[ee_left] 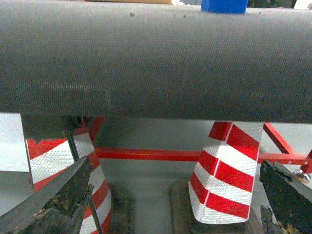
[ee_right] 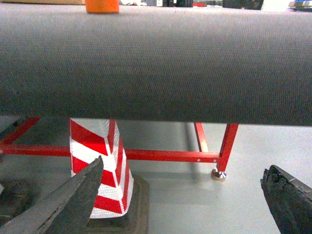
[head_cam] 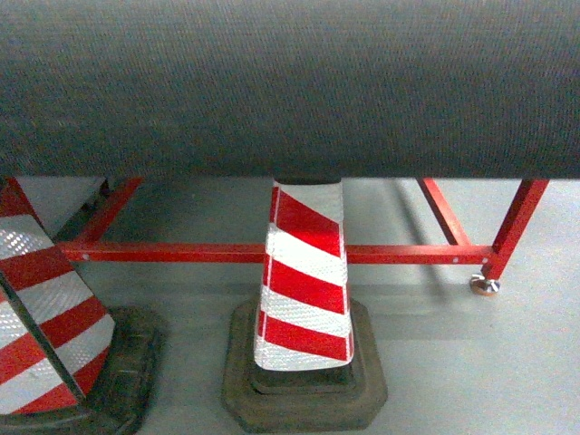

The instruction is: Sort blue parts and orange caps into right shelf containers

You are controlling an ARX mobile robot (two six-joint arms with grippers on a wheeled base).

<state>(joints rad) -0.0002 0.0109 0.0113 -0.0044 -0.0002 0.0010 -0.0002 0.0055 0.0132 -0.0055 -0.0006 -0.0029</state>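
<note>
A blue part (ee_left: 224, 6) shows only as a sliver on top of the grey fabric-covered table edge (ee_left: 156, 63), at the upper rim of the left wrist view. An orange cylinder (ee_right: 102, 6) stands on the same grey table top (ee_right: 156, 63), at the upper left of the right wrist view. My left gripper (ee_left: 176, 168) is open and holds nothing; it hangs below table height in front of the edge. My right gripper (ee_right: 184, 168) is open too, nothing between its fingers, equally low. The right shelf containers are out of view. Neither gripper appears in the head view.
The grey table edge (head_cam: 290, 86) fills the upper head view. Under it runs a red metal frame (head_cam: 181, 252) with a footed leg (head_cam: 487, 285). Red-and-white striped cones stand on the grey floor: one at centre (head_cam: 304, 290), one at left (head_cam: 41, 317).
</note>
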